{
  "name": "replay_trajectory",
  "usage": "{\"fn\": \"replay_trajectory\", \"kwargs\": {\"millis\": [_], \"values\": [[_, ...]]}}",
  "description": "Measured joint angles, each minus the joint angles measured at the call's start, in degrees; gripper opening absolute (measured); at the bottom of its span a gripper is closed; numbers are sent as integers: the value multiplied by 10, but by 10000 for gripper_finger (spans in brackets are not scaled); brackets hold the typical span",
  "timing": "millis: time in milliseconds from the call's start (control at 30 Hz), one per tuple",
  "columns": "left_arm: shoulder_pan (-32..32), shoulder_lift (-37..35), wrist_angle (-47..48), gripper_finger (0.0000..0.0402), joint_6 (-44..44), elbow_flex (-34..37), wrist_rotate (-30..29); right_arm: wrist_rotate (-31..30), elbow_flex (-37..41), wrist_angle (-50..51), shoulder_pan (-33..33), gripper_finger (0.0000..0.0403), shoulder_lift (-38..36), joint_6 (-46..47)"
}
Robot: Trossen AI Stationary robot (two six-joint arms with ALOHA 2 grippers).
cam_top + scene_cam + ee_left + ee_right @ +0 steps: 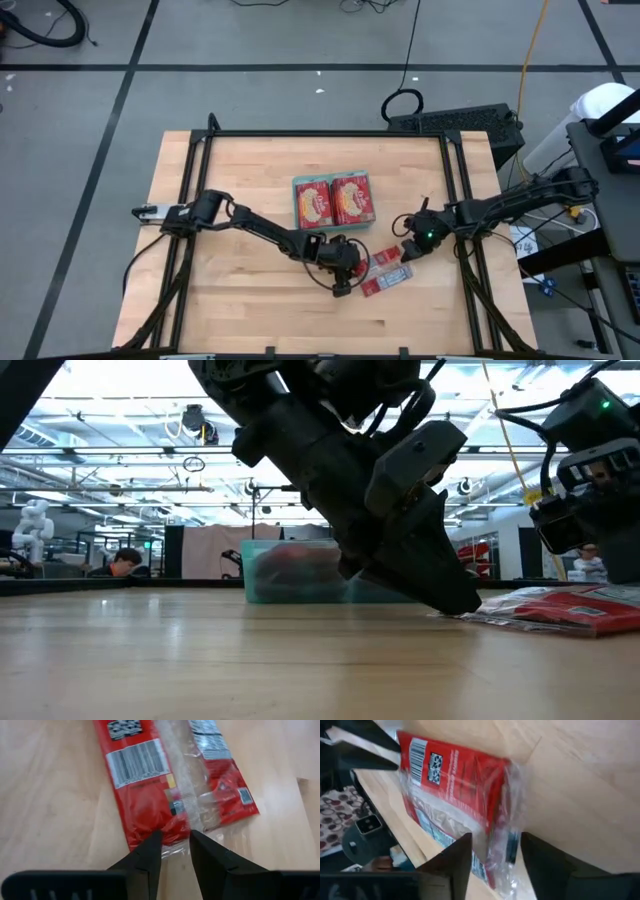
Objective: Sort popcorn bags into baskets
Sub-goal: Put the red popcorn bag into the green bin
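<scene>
Wooden tabletop (230,290) is carrying a teal tray (297,205) with two popcorn bags (350,198) lying picture-up inside. From above, one loose bag is lying face-down just beside the tray. The left wrist view is showing the left gripper (175,837) pinching a bag's clear end seam. The right gripper (495,851) is straddling the same bag's (457,780) other end, fingers parted.

We see a red popcorn bag (150,795) with a white barcode panel (clear crinkly edges), two red-and-cream-yellow bags (333,199) in the teal-green basket (297,203), on a pale wood surface (220,300).
</scene>
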State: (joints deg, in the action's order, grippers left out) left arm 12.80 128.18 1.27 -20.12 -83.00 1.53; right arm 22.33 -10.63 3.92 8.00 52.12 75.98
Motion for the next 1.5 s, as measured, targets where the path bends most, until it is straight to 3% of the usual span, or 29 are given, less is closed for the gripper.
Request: {"fn": "replay_trajectory", "kwargs": {"millis": [100, 267, 500, 633, 800, 933, 1100, 1300, 1500], "values": [[-6, 0, 0, 106, -2, 0, -1, 0, 0, -22, 10, 121, 21, -4], [-16, -20, 18, 106, -42, 3, 21, -13, 0, -100, 13, 16, 34, -5], [-35, -140, 134, 106, -158, 1, 47, -58, -7, -204, 12, 2, -3, -8], [-41, -213, 200, 106, -215, 2, 33, -79, -61, -199, 12, 1, -27, -57], [-50, -301, 262, 106, -285, 1, -16, -98, -211, -43, 12, 1, -26, -198], [-63, -352, 312, 106, -349, 2, -45, -129, -353, 133, 11, 0, -11, -363], [-75, -398, 346, 106, -467, 2, -60, -188, -498, 275, 11, 0, 21, -587], [-72, -442, 317, 111, -561, 1, -83, -336, -599, 325, 11, 0, 59, -747], [-38, -454, 192, 145, -600, 1, -187, -472, -624, 273, 12, 0, 88, -911]]}}
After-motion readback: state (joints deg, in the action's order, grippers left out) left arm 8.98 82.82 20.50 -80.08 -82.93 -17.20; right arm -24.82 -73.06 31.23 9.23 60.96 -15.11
